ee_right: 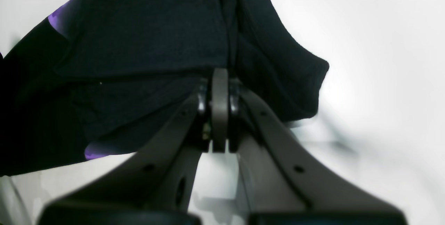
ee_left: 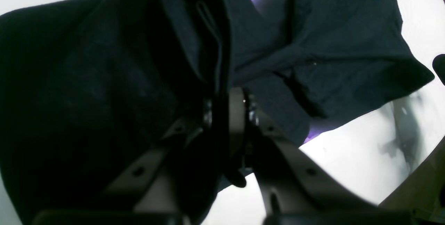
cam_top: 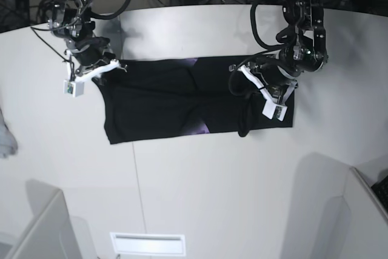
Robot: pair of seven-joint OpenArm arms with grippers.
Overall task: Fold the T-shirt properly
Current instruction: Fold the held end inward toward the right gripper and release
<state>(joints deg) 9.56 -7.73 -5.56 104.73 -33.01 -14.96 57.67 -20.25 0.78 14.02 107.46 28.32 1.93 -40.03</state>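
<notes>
The T-shirt [cam_top: 182,107] lies spread across the middle of the white surface [cam_top: 200,192], black side up, with slivers of purple print showing at its folds. The left end effector [ee_left: 236,113] reaches down over the T-shirt's right-hand end in the base view, its jaws pinching a raised bunch of black cloth. The right end effector [ee_right: 219,110] bends down at the T-shirt's opposite upper corner, jaws pressed together on the hem, lifting that edge slightly off the surface.
</notes>
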